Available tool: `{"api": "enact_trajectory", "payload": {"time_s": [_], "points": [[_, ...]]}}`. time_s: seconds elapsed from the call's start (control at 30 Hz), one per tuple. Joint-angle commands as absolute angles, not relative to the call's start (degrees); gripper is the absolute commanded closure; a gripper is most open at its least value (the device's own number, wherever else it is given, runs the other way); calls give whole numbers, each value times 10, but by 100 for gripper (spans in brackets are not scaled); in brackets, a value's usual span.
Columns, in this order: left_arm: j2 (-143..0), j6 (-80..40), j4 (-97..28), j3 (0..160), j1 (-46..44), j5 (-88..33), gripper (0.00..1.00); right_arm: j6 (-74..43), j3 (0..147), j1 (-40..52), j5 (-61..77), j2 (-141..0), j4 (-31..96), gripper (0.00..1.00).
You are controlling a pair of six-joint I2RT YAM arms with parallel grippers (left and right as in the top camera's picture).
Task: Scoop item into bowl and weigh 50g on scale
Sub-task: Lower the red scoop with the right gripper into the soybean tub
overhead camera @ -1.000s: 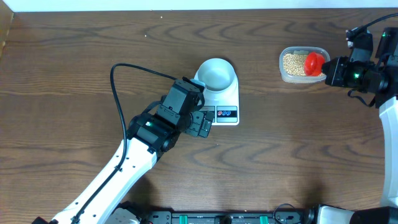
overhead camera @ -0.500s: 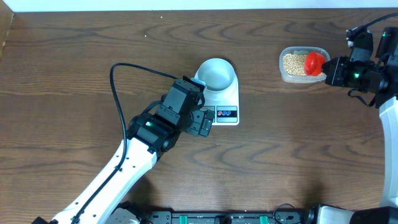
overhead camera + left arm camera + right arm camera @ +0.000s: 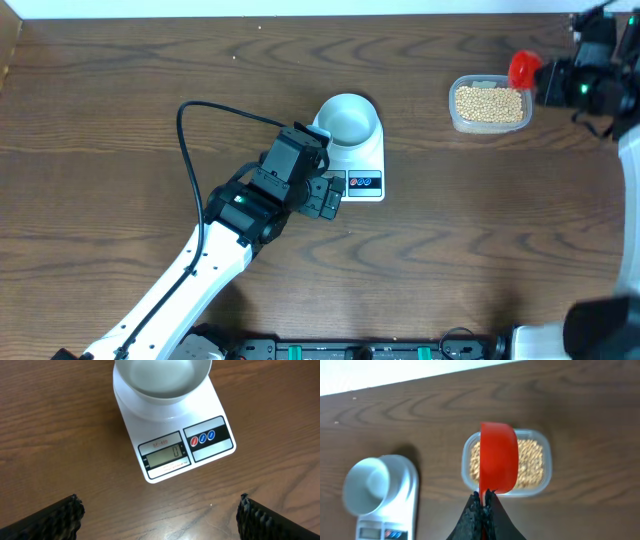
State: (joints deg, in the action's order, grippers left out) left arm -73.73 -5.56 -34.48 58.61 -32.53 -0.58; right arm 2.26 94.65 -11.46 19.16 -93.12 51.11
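The tan-yellow beans (image 3: 489, 102) fill a clear plastic tub (image 3: 456, 116) at the back right; they also show in the right wrist view (image 3: 532, 458). My right gripper (image 3: 483, 497) is shut on the handle of a red scoop (image 3: 498, 456), held above the tub; the scoop (image 3: 523, 68) shows in the overhead view above the tub's right end. The pale bowl (image 3: 348, 117) stands empty on the white scale (image 3: 365, 160). In the left wrist view the bowl (image 3: 162, 380) sits on the scale (image 3: 175, 430), whose display (image 3: 165, 455) reads 0. My left gripper (image 3: 159, 515) is open and empty, in front of the scale.
The left arm (image 3: 215, 235) reaches from the front left towards the scale, with a black cable (image 3: 190, 120) looping above it. The table's far edge (image 3: 300, 15) meets a white surface.
My right gripper has lifted the red scoop out of the tub and up toward the back right. The left arm has not moved.
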Motion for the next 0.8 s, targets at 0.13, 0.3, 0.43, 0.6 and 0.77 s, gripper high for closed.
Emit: {"api": "enact_trajectory", "payload": {"time_s": [0.13, 0.3, 0.43, 0.6, 0.77], "points": [[-737, -50, -344, 588, -326, -8, 0, 61, 980, -117, 160, -1029, 504, 99], [-737, -50, -344, 589, -326, -8, 0, 74, 980, -118, 160, -1072, 511, 99], [-737, -50, -344, 588, -326, -8, 0, 74, 979, -119, 153, -1093, 512, 99], [-737, -50, -344, 588, -326, -8, 0, 74, 978, -121, 151, -1119, 512, 99], [-737, -50, -344, 588, -326, -8, 0, 66, 978, -124, 158, -1146, 517, 99]]}}
